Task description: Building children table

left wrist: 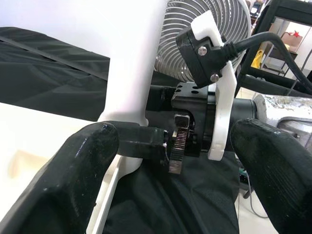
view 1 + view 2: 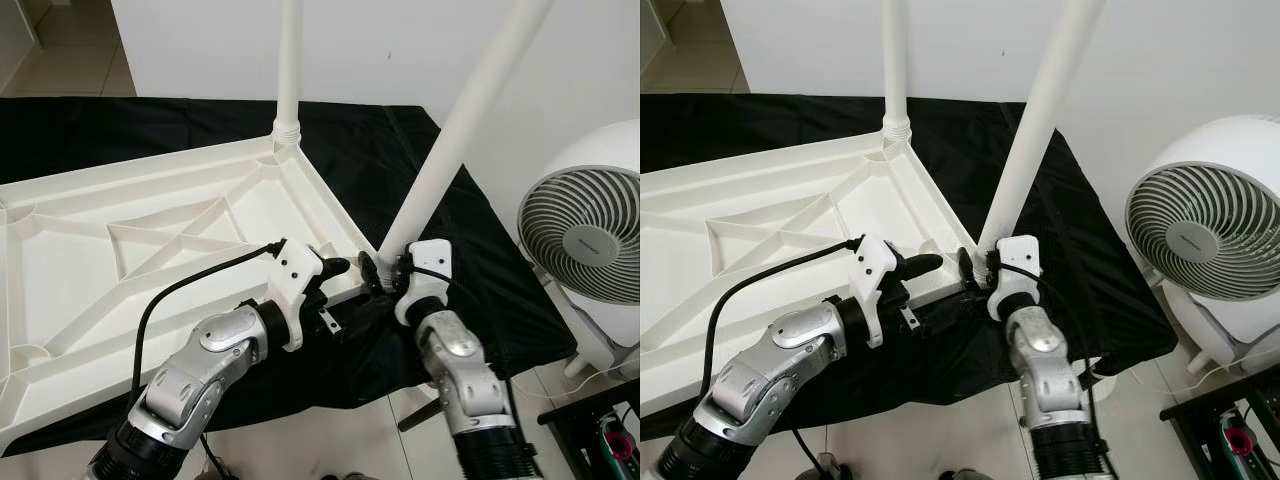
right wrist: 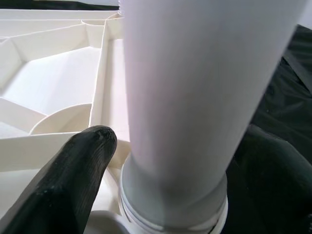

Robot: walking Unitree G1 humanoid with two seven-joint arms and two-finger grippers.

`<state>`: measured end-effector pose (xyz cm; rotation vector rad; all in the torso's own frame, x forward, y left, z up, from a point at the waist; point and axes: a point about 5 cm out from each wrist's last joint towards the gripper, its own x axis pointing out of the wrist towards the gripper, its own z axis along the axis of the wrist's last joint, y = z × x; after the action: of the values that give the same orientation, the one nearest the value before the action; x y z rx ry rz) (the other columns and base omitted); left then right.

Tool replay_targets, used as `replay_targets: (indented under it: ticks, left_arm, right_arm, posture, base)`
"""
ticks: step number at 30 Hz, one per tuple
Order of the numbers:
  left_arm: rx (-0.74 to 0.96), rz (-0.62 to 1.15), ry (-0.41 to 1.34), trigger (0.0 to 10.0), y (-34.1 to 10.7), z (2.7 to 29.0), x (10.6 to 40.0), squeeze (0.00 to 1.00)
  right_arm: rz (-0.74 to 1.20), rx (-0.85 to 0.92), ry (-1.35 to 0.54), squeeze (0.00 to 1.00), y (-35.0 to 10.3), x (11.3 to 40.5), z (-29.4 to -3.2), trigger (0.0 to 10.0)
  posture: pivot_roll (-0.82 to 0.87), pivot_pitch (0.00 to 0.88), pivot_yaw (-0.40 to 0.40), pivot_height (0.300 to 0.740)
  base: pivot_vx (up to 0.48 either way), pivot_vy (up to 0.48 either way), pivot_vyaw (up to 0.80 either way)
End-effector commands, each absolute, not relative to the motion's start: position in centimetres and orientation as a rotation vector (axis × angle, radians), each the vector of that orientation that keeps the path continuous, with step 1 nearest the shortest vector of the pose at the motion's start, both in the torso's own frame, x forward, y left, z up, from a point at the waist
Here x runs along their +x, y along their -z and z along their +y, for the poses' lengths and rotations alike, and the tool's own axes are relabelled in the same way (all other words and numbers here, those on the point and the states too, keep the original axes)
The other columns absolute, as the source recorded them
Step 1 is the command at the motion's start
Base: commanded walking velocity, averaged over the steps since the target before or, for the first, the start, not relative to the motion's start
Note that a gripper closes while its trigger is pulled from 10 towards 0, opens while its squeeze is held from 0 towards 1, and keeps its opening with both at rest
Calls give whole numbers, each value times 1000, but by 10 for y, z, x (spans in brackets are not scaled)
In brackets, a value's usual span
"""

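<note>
The white plastic table top (image 2: 60,270) lies upside down on a black cloth (image 2: 400,150). One white leg (image 2: 289,60) stands upright in the far corner socket. A second leg (image 2: 470,110) leans to the right out of the near right corner. My right gripper (image 2: 385,272) is open around this leg at its base, its fingers (image 3: 73,175) spread on either side of the threaded end (image 3: 175,195). My left gripper (image 2: 338,285) is open beside the same corner, just left of the right gripper, its fingers (image 1: 73,180) spread wide with nothing held between them.
A white round fan (image 2: 585,235) stands on the floor to the right, close to my right arm. A dark shelf frame (image 2: 600,420) is at the lower right. White wall runs behind the table. Tiled floor lies below the cloth's near edge.
</note>
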<state>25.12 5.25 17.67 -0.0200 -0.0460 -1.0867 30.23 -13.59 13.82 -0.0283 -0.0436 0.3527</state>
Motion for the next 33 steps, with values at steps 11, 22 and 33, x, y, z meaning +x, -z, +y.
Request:
replay_targets:
  ticks: [11, 22, 33]
  left_arm:
    - [-3, -45, 1142, 10000, -177, 51, 249, 0]
    - [2, -55, 1137, 10000, -179, 52, 250, 0]
    - [3, -54, 1110, 10000, -179, 55, 249, 0]
  right_arm:
    - [-58, -180, -541, 0, -151, 324, -171, 10000]
    - [-38, -202, -747, 0, -147, 343, -157, 10000]
    - [2, -188, -790, 0, -132, 346, -149, 0]
  posture:
    - [73, 77, -92, 740]
    - [89, 73, -94, 740]
    - [114, 96, -105, 740]
  base:
    - [0, 0, 0]
    - [0, 0, 0]
    - [0, 0, 0]
